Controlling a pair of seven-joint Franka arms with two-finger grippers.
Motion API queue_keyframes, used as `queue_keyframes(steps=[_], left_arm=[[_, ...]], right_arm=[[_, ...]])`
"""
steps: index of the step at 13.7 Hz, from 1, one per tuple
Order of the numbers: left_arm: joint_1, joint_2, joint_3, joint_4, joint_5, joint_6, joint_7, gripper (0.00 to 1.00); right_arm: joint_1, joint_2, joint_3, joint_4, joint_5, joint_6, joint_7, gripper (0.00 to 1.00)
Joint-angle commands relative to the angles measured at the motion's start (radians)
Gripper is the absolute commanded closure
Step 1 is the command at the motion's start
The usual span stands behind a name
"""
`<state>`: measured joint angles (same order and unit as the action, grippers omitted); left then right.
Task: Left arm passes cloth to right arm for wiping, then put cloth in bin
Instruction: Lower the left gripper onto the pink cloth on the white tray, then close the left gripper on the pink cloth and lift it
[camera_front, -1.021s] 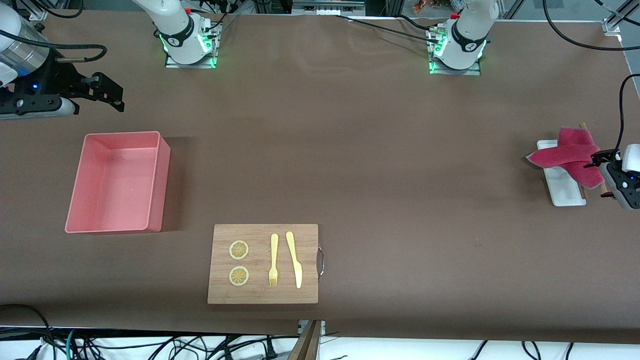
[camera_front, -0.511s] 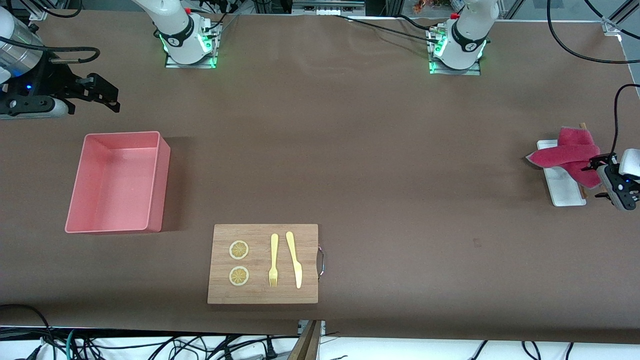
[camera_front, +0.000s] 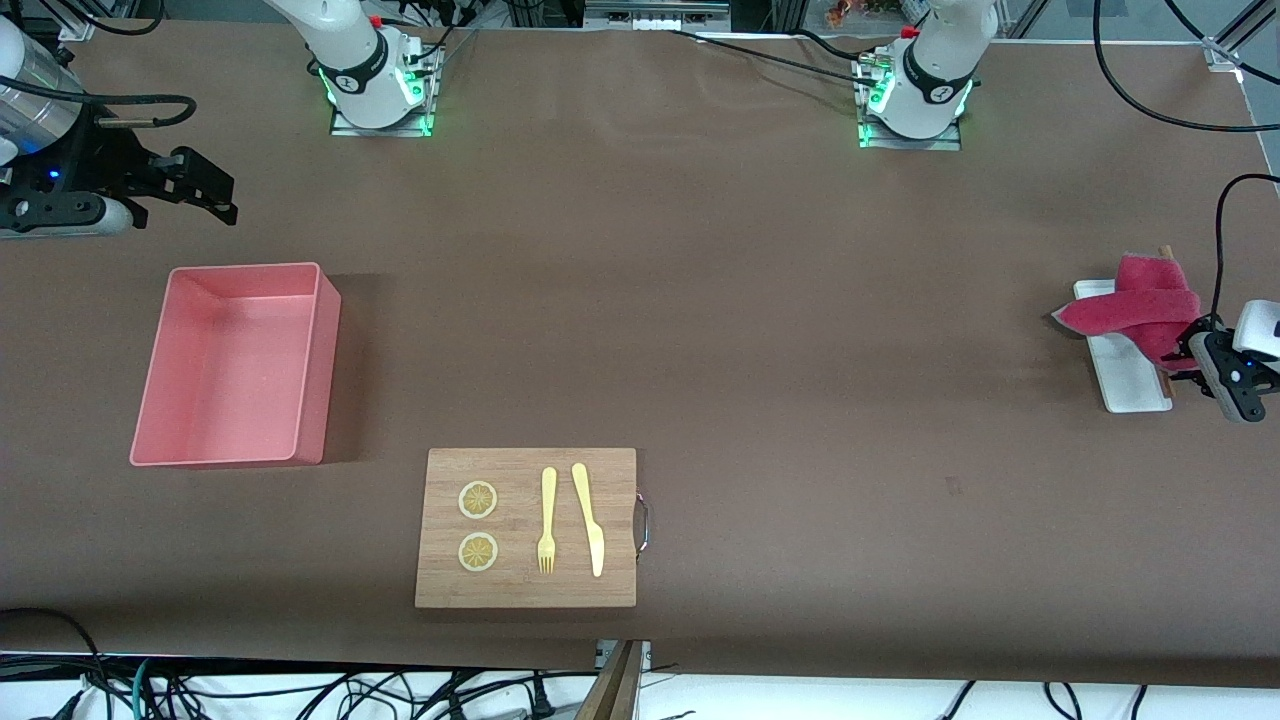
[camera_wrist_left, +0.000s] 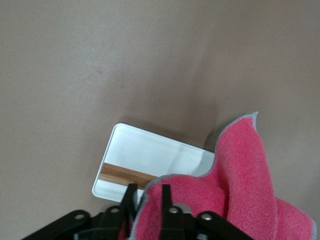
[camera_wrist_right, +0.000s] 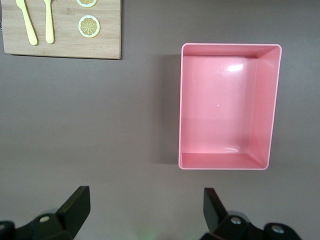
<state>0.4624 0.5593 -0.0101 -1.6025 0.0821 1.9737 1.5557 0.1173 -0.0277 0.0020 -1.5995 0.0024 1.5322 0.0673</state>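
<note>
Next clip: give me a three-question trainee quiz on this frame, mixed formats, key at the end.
1. True or false: the bin holds the cloth.
2. The left end effector is: A) clamped on the cloth B) over the cutting board C) inside the bin.
3. Fill in: the cloth lies partly on the white ____.

Key: 1 false; 2 A; 3 tray. The right end effector waits open beside the bin.
</note>
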Motion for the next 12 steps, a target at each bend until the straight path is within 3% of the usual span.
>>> queue_keyframes(steps=[1, 4, 7, 12], left_arm=[[0.01, 0.008, -0.008, 0.035, 0.022, -0.018, 0.027, 1.0], [0.007, -0.019, -0.014, 0.035, 0.025, -0.041, 0.026, 1.0], [-0.004, -0.102, -0.042, 0.044, 0.01, -0.154, 0.006, 1.0], [-0.062, -0.134, -0.1, 0.222, 0.024, -0.48, -0.224, 1.0]], right_arm=[[-0.005, -0.015, 0.004, -0.011, 0.01, -0.004, 0.003, 0.0], [-0.007, -0.015, 0.004, -0.01, 0.01, 0.0, -0.001, 0.0], [-0.007, -0.011, 0.003, -0.004, 0.008, -0.003, -0.015, 0.0], [-0.007, 0.003, 0.003, 0.02, 0.008, -0.012, -0.014, 0.0]])
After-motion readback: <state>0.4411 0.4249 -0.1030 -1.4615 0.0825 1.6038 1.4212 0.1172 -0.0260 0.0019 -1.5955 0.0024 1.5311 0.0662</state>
